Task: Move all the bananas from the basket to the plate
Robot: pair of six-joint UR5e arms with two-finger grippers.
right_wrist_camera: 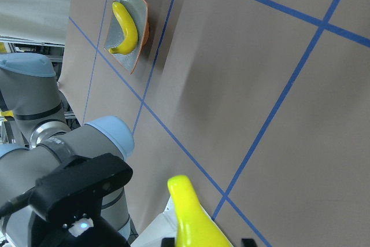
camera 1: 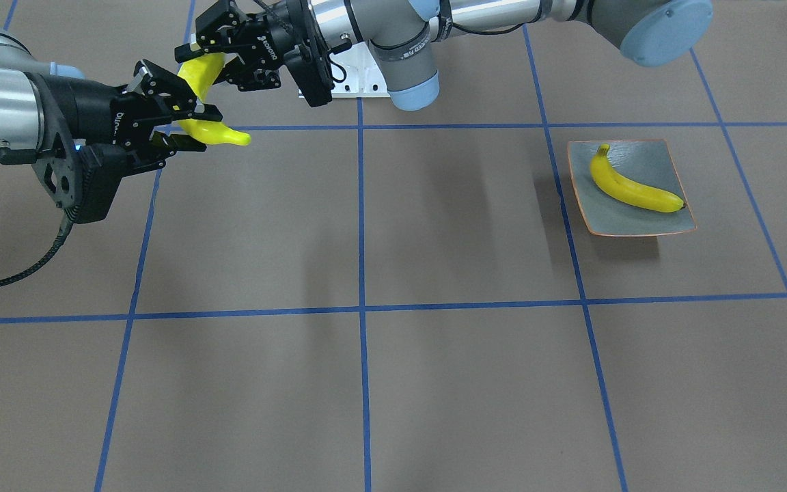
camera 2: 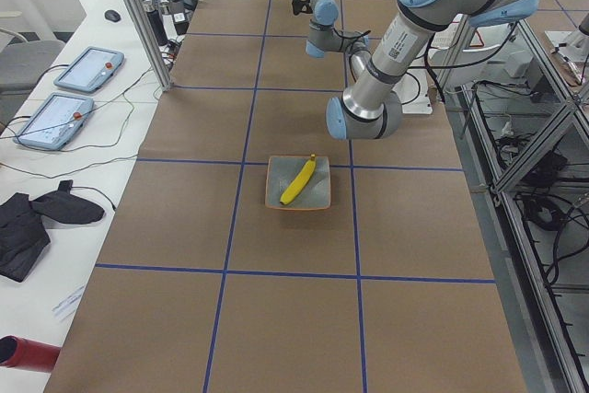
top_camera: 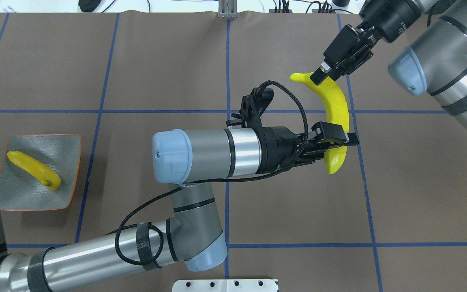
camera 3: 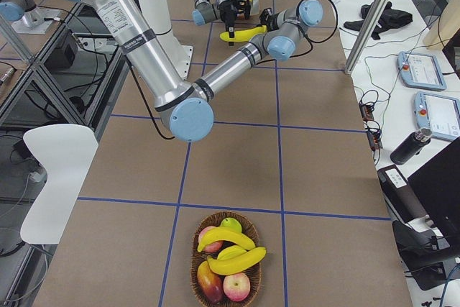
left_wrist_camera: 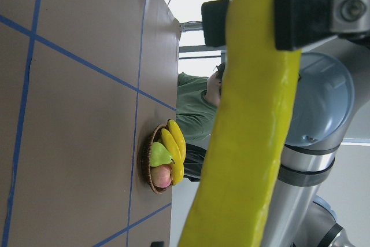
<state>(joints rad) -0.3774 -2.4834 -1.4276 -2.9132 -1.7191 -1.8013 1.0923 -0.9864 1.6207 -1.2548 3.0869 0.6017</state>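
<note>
A yellow banana [top_camera: 337, 105] hangs in the air over the table's middle, with both grippers on it. My left gripper [top_camera: 339, 140] is closing on the end nearer the robot. My right gripper [top_camera: 322, 75] holds the banana near the far end, and the tip sticks out past it. In the front view the left gripper [camera 1: 205, 55] is above the right gripper [camera 1: 188, 123]. Another banana [camera 1: 629, 188] lies on the square grey plate [camera 1: 646, 160] on my left side. The wicker basket [camera 3: 194, 264] at the table's right end holds more bananas [camera 3: 241, 260].
Apples [camera 3: 236, 287] and a green pear [camera 3: 230, 224] share the basket. A person in a green shirt [left_wrist_camera: 196, 108] is behind the basket. Blue tape lines grid the brown table. Side desks with tablets [camera 2: 87, 69] flank the far edge.
</note>
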